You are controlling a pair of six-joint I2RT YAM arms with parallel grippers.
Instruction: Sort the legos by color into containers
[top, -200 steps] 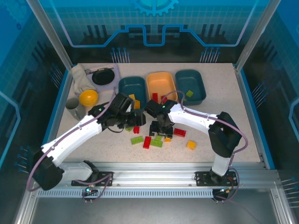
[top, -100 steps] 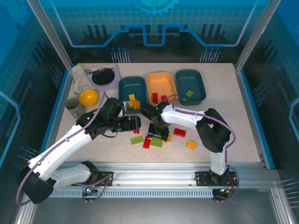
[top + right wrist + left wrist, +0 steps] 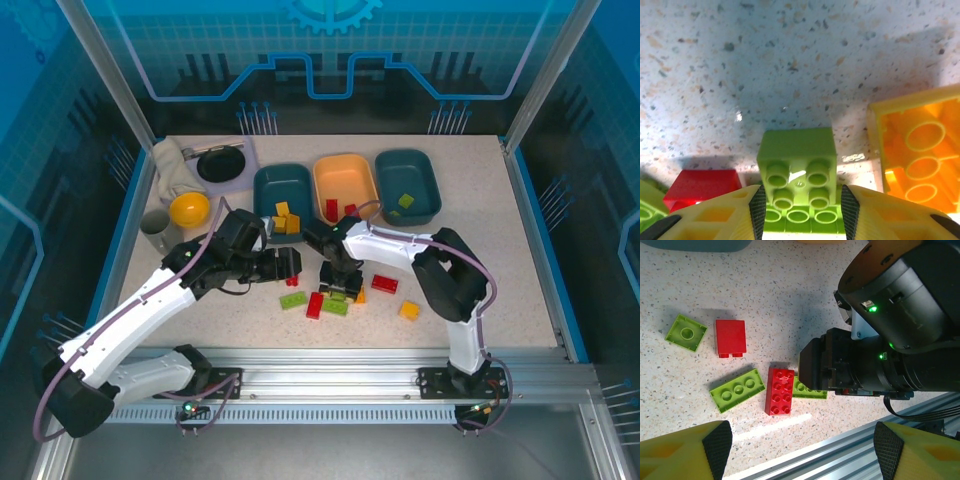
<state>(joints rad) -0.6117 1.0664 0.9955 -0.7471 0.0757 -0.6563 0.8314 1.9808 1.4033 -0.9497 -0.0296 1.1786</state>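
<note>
right gripper (image 3: 800,200) | straddling green lego (image 3: 796,150) | left gripper (image 3: 802,445) spread wide

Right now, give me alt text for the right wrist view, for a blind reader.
The yellow fingers of the right gripper flank a small light green four-stud plastic brick; whether they grip it is unclear. On the speckled tabletop, an orange plastic brick lies hollow side up to its right, a red plastic brick at lower left.
</note>
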